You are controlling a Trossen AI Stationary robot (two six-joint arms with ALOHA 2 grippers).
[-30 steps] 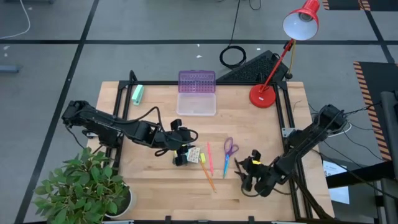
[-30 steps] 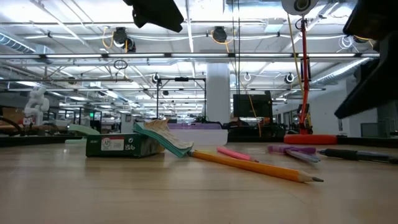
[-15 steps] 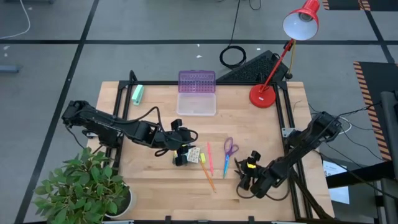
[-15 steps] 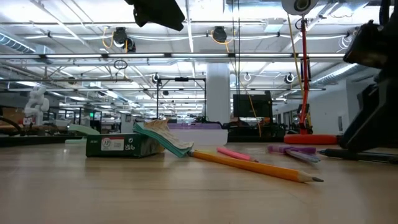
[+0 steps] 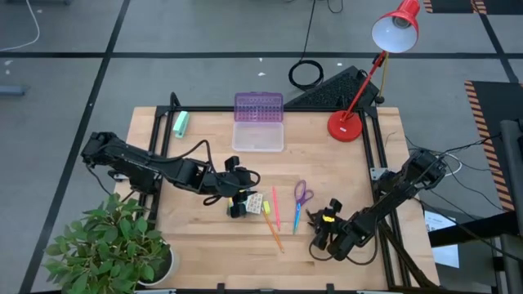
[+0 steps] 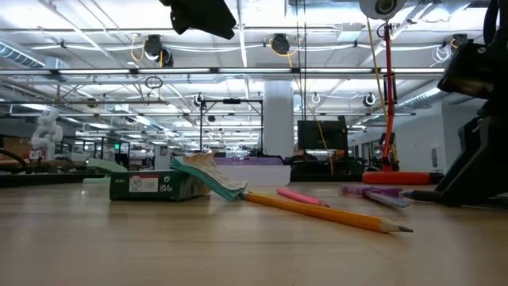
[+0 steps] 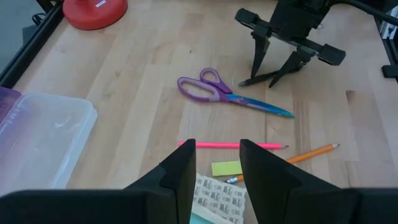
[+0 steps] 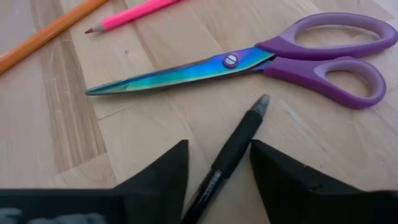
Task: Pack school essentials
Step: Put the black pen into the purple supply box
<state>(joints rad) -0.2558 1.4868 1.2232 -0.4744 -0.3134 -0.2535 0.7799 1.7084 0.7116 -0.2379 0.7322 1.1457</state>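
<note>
Clear box (image 5: 258, 135) on counter (image 5: 327, 163), open and empty. Right pincer (image 8: 214, 163) parted around black pen (image 8: 235, 144) beside scissors (image 8: 298, 56). Left pincer (image 7: 215, 167) parted above crayon box (image 5: 254, 203).

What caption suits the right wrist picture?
Right gripper, fingers open, straddles a black pen beside purple-handled scissors.

A robotics lab in a large open industrial hall: the pale wooden counter (image 5: 327, 163) stands on a grey floor marked with black tape lines (image 5: 98, 82). Beyond it stretch long ceiling light strips (image 6: 119, 36), a white pillar (image 6: 278, 119) and a small white humanoid robot (image 6: 46, 131).
</note>
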